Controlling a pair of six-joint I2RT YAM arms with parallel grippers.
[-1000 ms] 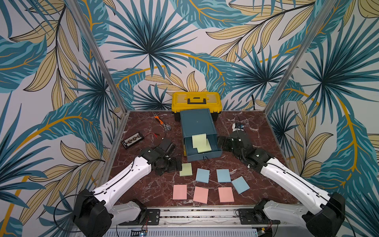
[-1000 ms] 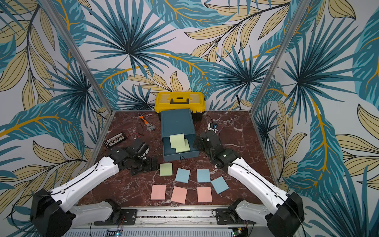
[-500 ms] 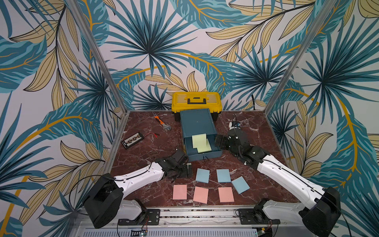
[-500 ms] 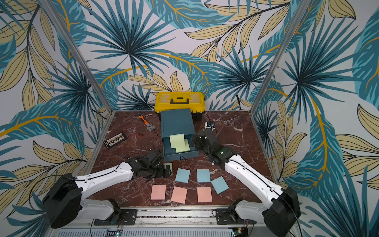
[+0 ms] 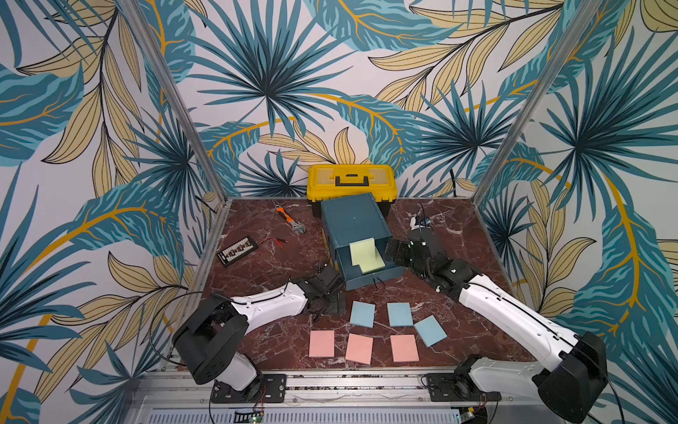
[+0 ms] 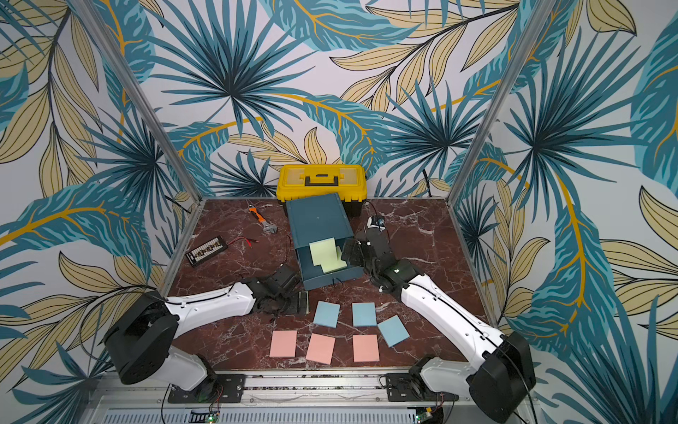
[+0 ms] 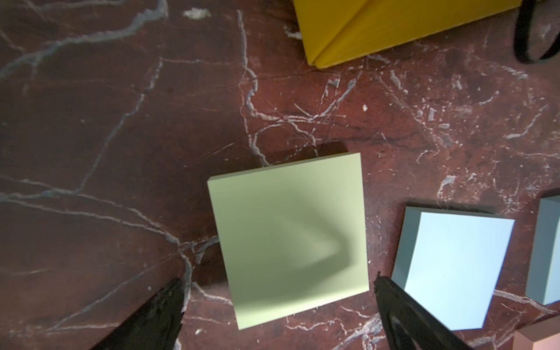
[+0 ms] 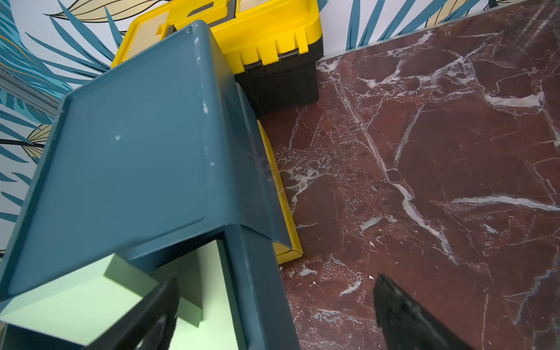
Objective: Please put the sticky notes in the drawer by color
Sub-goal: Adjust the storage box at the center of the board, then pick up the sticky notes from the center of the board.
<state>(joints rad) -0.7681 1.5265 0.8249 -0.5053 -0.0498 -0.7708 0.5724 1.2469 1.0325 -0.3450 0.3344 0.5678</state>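
The drawer (image 5: 354, 224) is a teal cabinet whose top tray is pulled out, with two pale green sticky notes (image 5: 365, 253) lying inside. Three blue pads (image 5: 362, 314) and three pink pads (image 5: 359, 348) lie in rows on the table in both top views. My left gripper (image 5: 332, 303) hangs open over a third green pad (image 7: 288, 239), one finger on each side of it and neither touching it. My right gripper (image 8: 275, 291) is open too and straddles the pulled-out tray's right wall (image 8: 257, 288), gripping nothing.
A yellow toolbox (image 5: 352, 181) stands behind the cabinet against the back wall. An orange wrench (image 5: 291, 222) and a black board with wires (image 5: 236, 249) lie at the back left. A blue pad (image 7: 454, 272) lies close beside the left gripper's finger.
My left arm has swung right, ending over the green pad on the table, which it now hides in the top views. The right gripper edged toward the open tray.
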